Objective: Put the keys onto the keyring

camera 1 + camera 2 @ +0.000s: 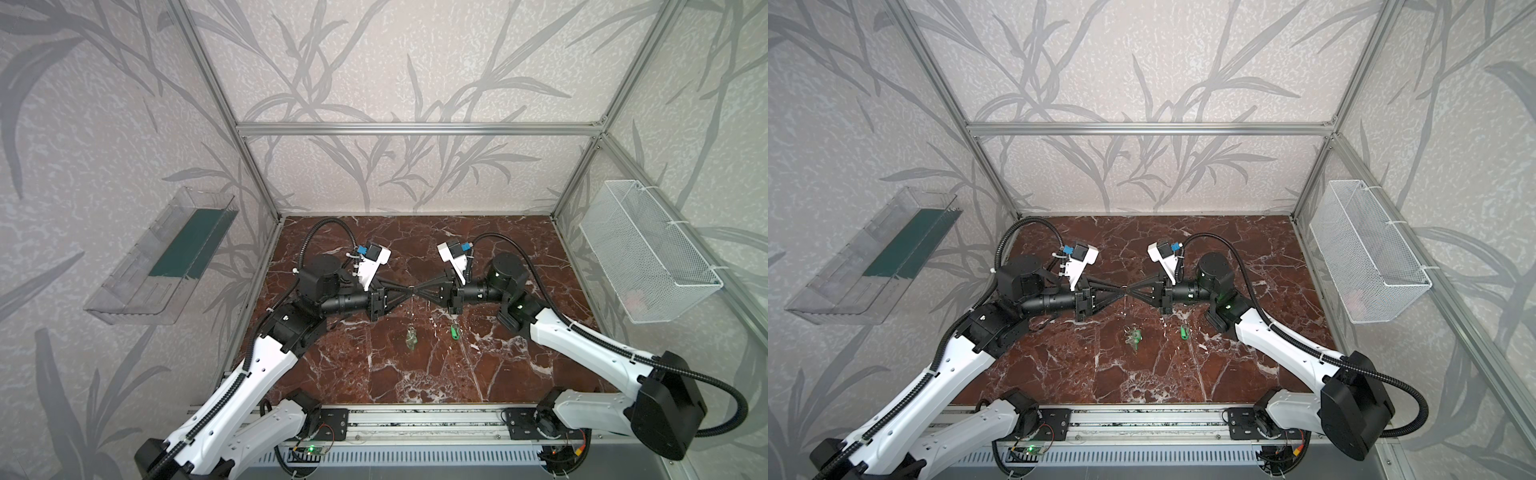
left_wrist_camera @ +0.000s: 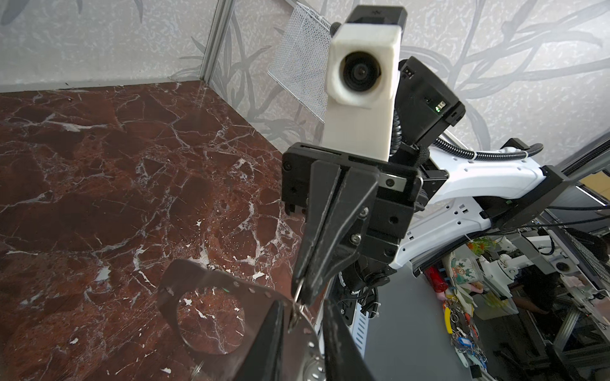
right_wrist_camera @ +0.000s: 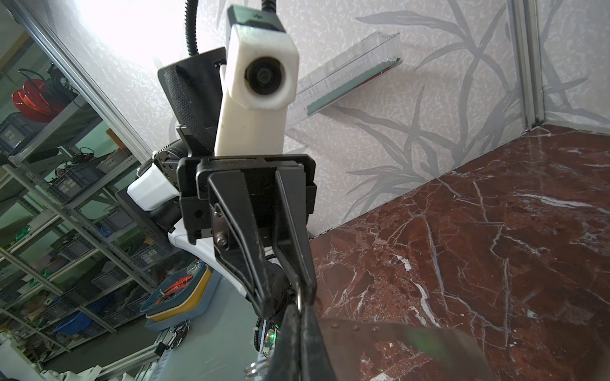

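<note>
Both grippers meet tip to tip above the middle of the marble table. My right gripper (image 1: 417,289) (image 3: 298,308) is shut on a small metal ring (image 2: 298,294) at the rim of the keyring (image 2: 231,290) (image 3: 396,339). The keyring is a flat grey plate with an oval hole and hangs edge-on in a top view (image 1: 411,305). My left gripper (image 1: 408,289) (image 2: 302,306) stands slightly open, with the plate's rim showing between its fingers. One green-tagged key (image 1: 454,332) (image 1: 1184,331) lies on the table under the right gripper. A small bunch of keys (image 1: 411,338) (image 1: 1133,337) hangs in the air to its left.
A clear plastic bin (image 1: 166,257) hangs on the left wall and a white mesh basket (image 1: 648,253) on the right wall. An aluminium rail (image 1: 415,424) carries both arm bases along the front edge of the marble table (image 1: 498,257).
</note>
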Tool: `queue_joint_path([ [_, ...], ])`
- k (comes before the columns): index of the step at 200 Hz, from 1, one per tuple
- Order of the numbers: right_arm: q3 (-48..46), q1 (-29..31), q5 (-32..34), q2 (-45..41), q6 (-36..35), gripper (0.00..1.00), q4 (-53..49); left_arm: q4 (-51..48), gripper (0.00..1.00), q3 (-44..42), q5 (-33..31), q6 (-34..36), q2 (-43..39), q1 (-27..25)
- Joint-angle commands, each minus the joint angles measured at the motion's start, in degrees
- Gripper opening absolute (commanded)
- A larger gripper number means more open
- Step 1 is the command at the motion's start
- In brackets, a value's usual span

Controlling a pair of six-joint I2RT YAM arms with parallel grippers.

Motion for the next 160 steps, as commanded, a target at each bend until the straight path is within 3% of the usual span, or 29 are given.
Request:
queue_joint_path([
  [1, 2.11, -0.20, -0.86, 0.22, 0.99, 0.00, 4.19, 3.07, 0.23, -0.84, 2.42, -0.75, -0.72, 0.19],
  [26, 2.14, -0.15, -0.82, 0.52, 1.27, 0.00, 4.29, 4.23, 0.23, -1.06, 3.30, -1.29, -1.05, 0.23],
  [86, 1.85, -0.21, -0.69, 0.92, 1.44, 0.00, 4.18, 7.54, 0.11, -2.08, 4.41, -2.81, -2.13, 0.20],
  [106, 2.01, -0.14, -0.68, 0.95, 1.46, 0.00, 4.18, 7.35, 0.00, -2.02, 4.51, -2.88, -1.99, 0.14],
  [160, 1.75, -0.27, 1.16, -0.40, -0.13, 0.00, 0.67, 2.26, 0.00, -0.74, -0.12, 0.48, -1.93, 0.17],
])
